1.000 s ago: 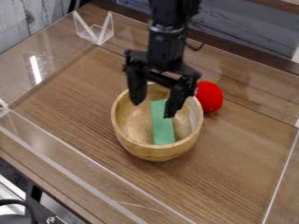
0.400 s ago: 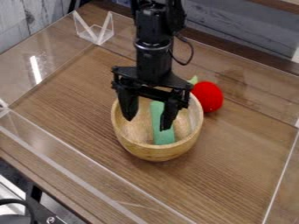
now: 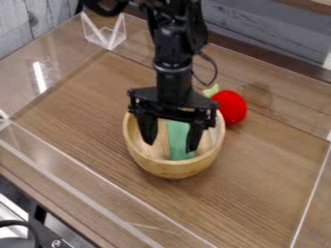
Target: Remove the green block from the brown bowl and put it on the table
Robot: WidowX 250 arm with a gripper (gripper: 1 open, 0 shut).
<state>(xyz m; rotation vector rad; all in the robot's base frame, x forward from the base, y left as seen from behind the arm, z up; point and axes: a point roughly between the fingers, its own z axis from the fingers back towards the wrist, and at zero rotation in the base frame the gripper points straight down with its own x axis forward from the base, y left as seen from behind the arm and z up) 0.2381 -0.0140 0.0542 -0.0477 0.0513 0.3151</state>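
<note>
Table [image 3: 77, 107], red fruit [image 3: 233, 104] beside bowl [image 3: 142, 155]

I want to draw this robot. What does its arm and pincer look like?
The arm is black all over, a chunky column of stacked segments. A thin black cable loops beside it. At the bottom sits the pincer: a black crossbar with two straight black fingers. No stickers or markings show.
</note>
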